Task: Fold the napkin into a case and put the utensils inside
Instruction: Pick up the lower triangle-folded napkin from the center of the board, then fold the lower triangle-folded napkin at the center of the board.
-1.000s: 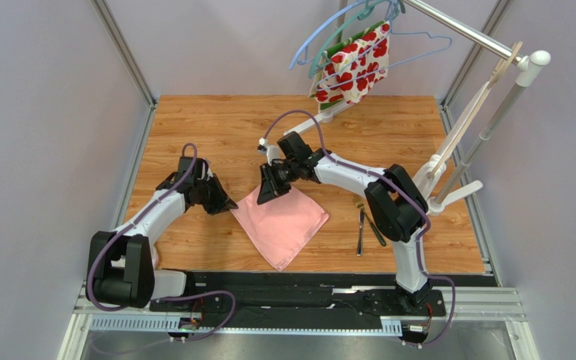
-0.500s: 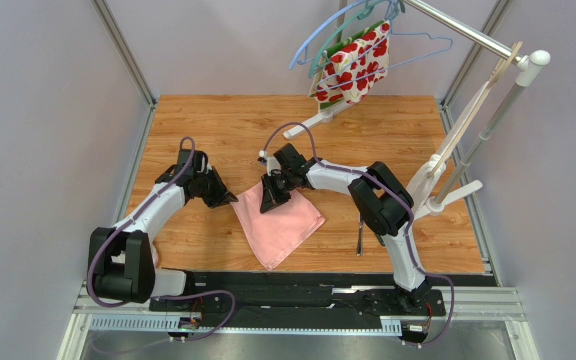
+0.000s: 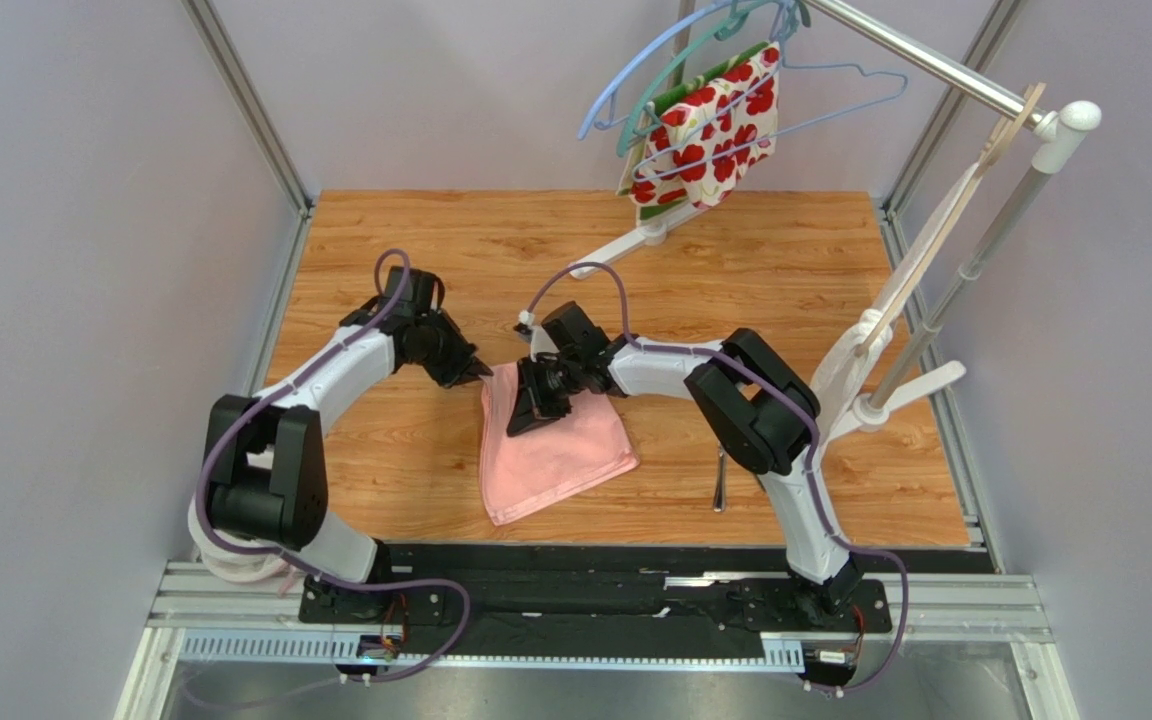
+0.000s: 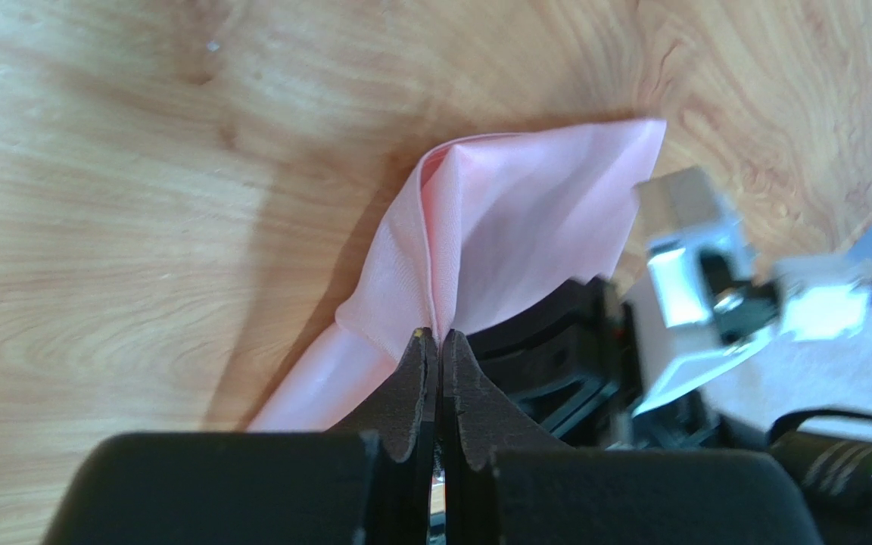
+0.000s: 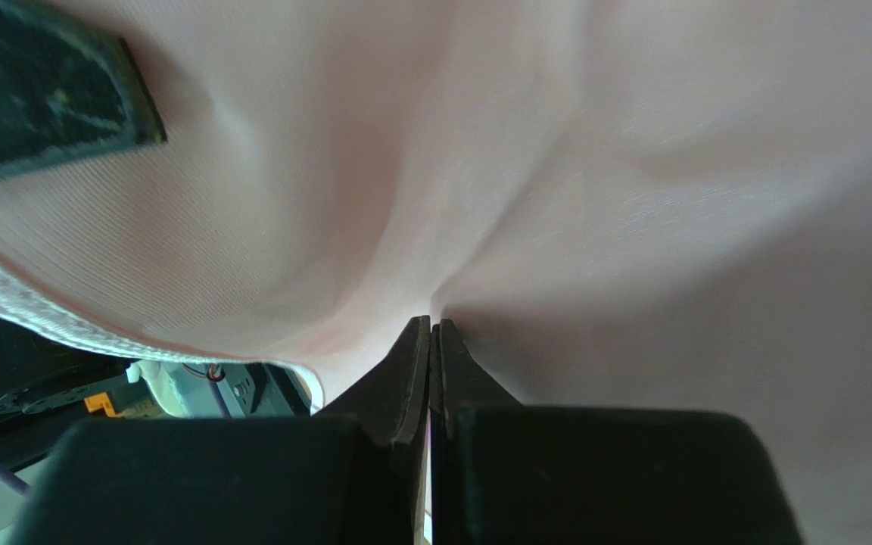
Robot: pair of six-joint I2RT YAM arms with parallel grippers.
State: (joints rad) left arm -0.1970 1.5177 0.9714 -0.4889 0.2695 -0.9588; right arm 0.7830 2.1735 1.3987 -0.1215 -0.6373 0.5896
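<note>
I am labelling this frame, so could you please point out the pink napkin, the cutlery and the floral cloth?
pink napkin [image 3: 555, 453]: overhead view, flat middle of the cloth.
cutlery [image 3: 717, 483]: overhead view, the visible stretch of handle.
floral cloth [image 3: 705, 132]: overhead view, middle of the hanging fabric.

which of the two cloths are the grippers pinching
The plain pink napkin on the table: left gripper and right gripper are both shut on it. The red-and-white floral cloth hangs untouched at the back.
</note>
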